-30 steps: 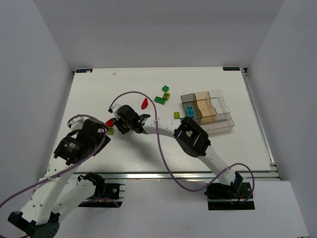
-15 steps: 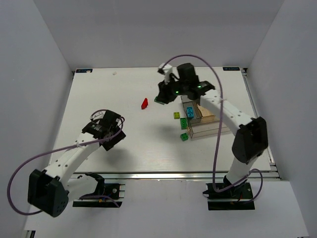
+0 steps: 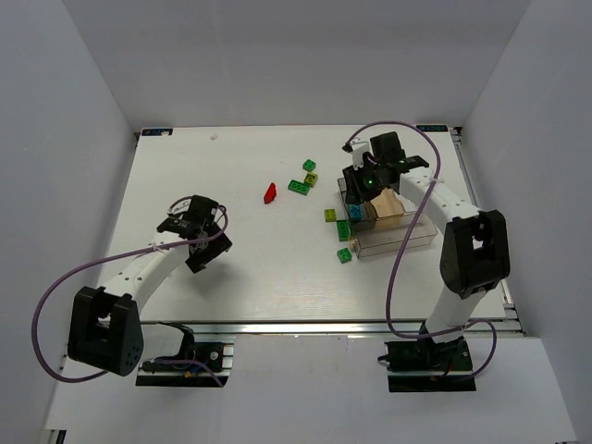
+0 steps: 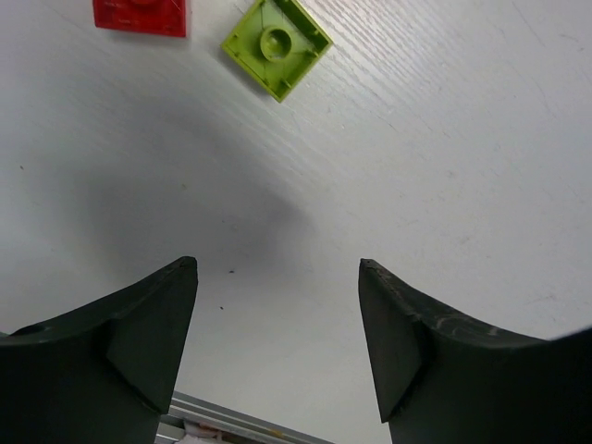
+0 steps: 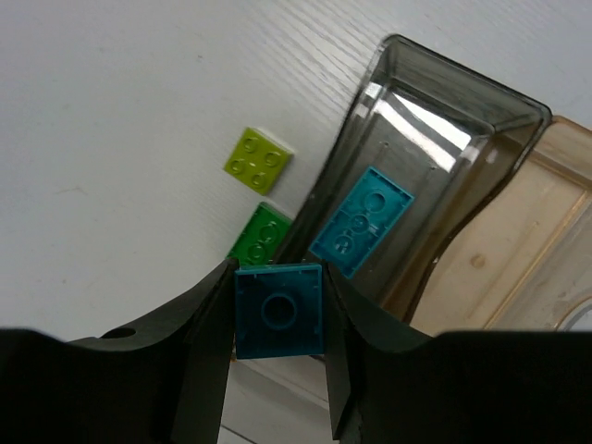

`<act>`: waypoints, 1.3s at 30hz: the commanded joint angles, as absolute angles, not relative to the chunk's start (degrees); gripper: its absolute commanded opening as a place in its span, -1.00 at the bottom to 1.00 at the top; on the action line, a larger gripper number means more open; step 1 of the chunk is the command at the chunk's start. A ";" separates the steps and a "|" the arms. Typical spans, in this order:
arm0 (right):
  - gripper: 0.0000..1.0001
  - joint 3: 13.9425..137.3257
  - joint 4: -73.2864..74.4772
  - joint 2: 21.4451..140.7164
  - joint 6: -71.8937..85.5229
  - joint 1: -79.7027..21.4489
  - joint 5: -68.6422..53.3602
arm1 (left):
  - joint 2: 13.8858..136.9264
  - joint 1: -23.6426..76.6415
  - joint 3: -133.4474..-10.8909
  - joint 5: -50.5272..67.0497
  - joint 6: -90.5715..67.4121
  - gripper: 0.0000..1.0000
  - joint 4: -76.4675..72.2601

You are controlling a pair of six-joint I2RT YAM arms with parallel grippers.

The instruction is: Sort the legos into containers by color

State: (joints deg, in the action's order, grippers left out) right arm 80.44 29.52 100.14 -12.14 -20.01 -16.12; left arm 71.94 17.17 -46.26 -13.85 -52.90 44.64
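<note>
- Legos, top external: loose ones lie on the worktop [image 3: 185, 166] left of the container [image 3: 421, 233]. A red brick [image 3: 270, 192] and a green brick [image 3: 298, 186] are furthest out, with more green and yellow-green nearer the box. Right fingers [image 3: 363, 180] hang over the container's far-left end. Left fingers [image 3: 196, 222] are well apart from it, on the worktop's left side. Can't tell either grip state from here.
- Left wrist: left fingers are spread, nothing between them. A yellow-green square brick [image 4: 276, 43] lies flat ahead of the tips, roughly on the centreline and turned diamond-wise to the finger line. A second red brick [image 4: 141, 14] is just beside it to the left, cut off by the frame edge.
- Right wrist: right fingers are clamped on a light-blue brick [image 5: 278, 314].
  - The grey compartment [image 5: 435, 129] lies ahead and to the right, long axis running lower-left to upper-right. Another blue brick [image 5: 362, 222] is already on its floor.
  - The held brick looks to be about over the compartment's near end wall, not clearly inside.
  - The tan compartment [image 5: 518, 259] adjoins on the right.
  - A lime brick [image 5: 258, 161] and a dark-green brick [image 5: 259, 236] lie outside, just beside the grey wall.
- Judgement: the step is dropping blue in with blue. It likely needs a nudge ahead-right before release, else the brick may land outside. The right arm owns this; the left is nearer the red/yellow-green pair.
</note>
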 commanded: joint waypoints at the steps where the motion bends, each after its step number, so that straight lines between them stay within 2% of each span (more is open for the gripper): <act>1: -0.91 81.21 28.65 102.64 -12.57 -18.11 -14.68 | 71.72 15.12 -48.52 -13.10 -50.02 0.61 44.47; 4: -0.61 81.74 27.87 104.32 -13.01 -16.79 -16.87 | 71.28 12.23 -48.16 -13.10 -48.17 0.63 45.53; 5: -0.42 81.91 27.69 104.76 -13.18 -16.61 -17.14 | 71.02 11.61 -47.99 -13.10 -47.64 0.64 45.61; 8: -0.18 82.79 27.51 106.69 -14.06 -16.26 -17.14 | 70.58 8.98 -47.81 -13.01 -45.71 0.65 45.70; 11: 0.17 84.81 28.56 108.45 -14.15 -15.56 -18.01 | 71.63 7.13 -48.51 -12.75 -43.42 0.67 45.62; 15: 0.43 85.78 28.83 108.37 -14.15 -14.86 -19.68 | 73.12 3.53 -49.83 -12.57 -40.00 0.67 45.44; 18: 0.45 86.31 29.18 107.50 -13.80 -14.33 -21.09 | 74.70 1.76 -50.80 -11.96 -38.24 0.66 44.83; 22: 0.38 85.52 27.44 103.81 -13.54 -13.54 -24.77 | 77.78 -1.48 -52.12 -11.07 -36.30 0.57 43.95; 27: 0.24 79.90 22.51 96.43 -13.62 -12.66 -28.82 | 83.30 -4.56 -54.66 -10.02 -33.32 0.29 41.76; 39: 0.24 74.80 21.80 93.08 -13.89 -11.69 -31.02 | 92.63 -8.52 -59.77 -0.88 -30.76 0.28 37.27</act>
